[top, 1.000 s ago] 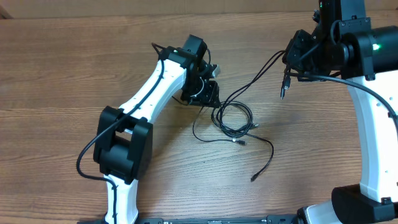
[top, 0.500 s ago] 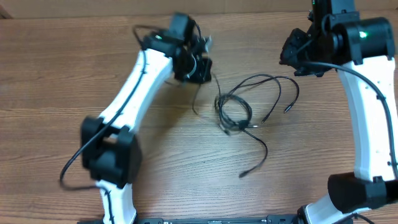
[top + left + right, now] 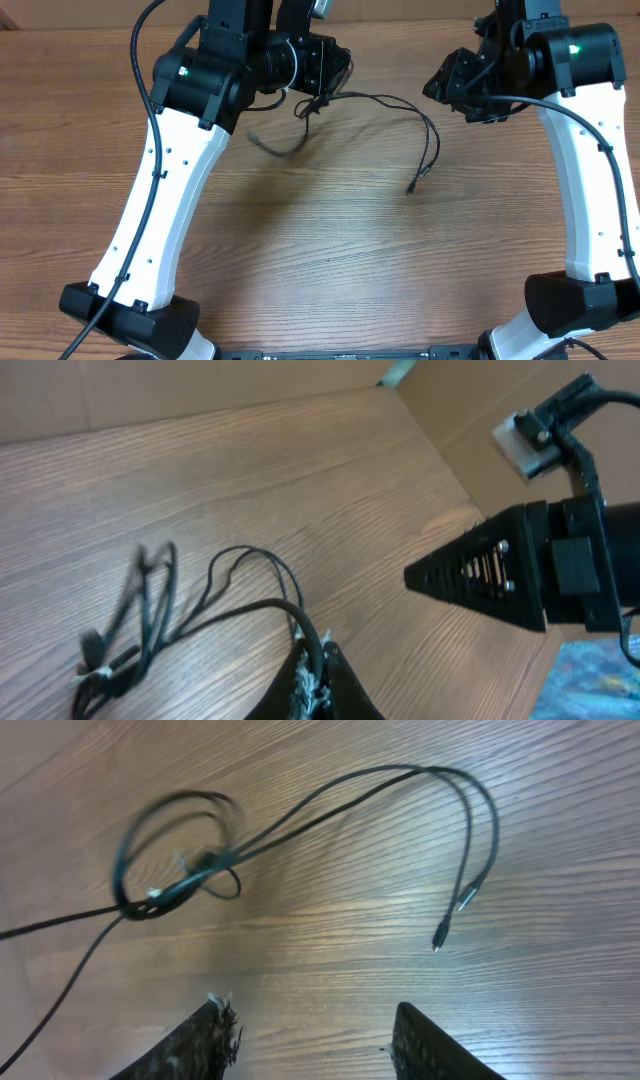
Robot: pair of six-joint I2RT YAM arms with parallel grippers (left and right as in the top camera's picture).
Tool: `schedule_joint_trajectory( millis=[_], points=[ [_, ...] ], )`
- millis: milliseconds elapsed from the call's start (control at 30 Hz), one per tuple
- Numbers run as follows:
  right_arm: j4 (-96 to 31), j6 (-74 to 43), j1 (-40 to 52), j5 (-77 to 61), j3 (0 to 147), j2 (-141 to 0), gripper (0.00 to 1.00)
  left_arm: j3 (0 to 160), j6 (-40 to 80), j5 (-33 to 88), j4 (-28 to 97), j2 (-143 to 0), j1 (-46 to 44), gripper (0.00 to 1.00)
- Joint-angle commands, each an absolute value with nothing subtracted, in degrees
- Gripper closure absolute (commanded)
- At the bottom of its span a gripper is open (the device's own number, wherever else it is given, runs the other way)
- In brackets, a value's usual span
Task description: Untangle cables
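Note:
The cables [image 3: 400, 110] are thin black cords, lifted off the wooden table and trailing from my left gripper [image 3: 318, 92] to plug tips near the table's middle. My left gripper [image 3: 312, 670] is shut on a cable; in the left wrist view the cords [image 3: 150, 620] loop away to the left, blurred. My right gripper [image 3: 447, 85] is open and empty, raised to the right of the cables. In the right wrist view its fingers [image 3: 310, 1030] are spread above the table, with the coiled cables [image 3: 180, 870] and two plug tips [image 3: 450, 915] beyond them.
The wooden table [image 3: 330, 240] fills the views. A cardboard wall [image 3: 480, 420] runs along the table's far edge. The other arm's black gripper [image 3: 510, 575] shows at the right of the left wrist view.
My left arm has swung up and back, lifting the cable bundle off the table. The right gripper has let go of its cable end, which now hangs free, and stayed at the back right.

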State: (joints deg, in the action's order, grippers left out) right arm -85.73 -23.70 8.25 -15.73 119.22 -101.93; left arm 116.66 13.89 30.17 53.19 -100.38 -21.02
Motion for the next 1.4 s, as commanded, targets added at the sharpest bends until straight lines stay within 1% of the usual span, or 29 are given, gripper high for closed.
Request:
schedule_joint_trajectory(
  millis=[0,167,333,567,767,1167,1367],
  points=[
    [-85.8,-22.2,8.1,-18.4,119.2,-102.7,0.5,117.3,17.2,33.1,51.5,-98.5,-21.3,0.96],
    [-85.8,-20.5,8.1,-21.3,118.7,-103.2,0.47,117.3,18.7,33.9,51.3,-98.5,-20.8,0.96],
    [-82.1,-20.5,8.1,-24.9,113.5,-103.2,0.46,117.3,18.9,36.5,51.0,-98.5,-20.6,0.96],
    [-73.0,-21.4,8.2,-31.3,103.8,-103.4,0.46,117.3,18.9,38.2,51.3,-98.5,-20.6,0.96],
    [-66.5,-25.6,9.0,-34.9,98.1,-103.5,0.48,117.3,19.4,38.2,51.6,-98.5,-20.6,0.96],
    [-54.0,-36.3,15.7,-33.5,94.0,-104.3,0.5,117.3,19.9,38.7,51.8,-98.6,-20.6,0.96],
    [-51.4,-39.5,17.8,-32.3,94.0,-107.6,0.57,117.3,20.3,38.6,51.8,-98.6,-20.6,0.96]
  ],
)
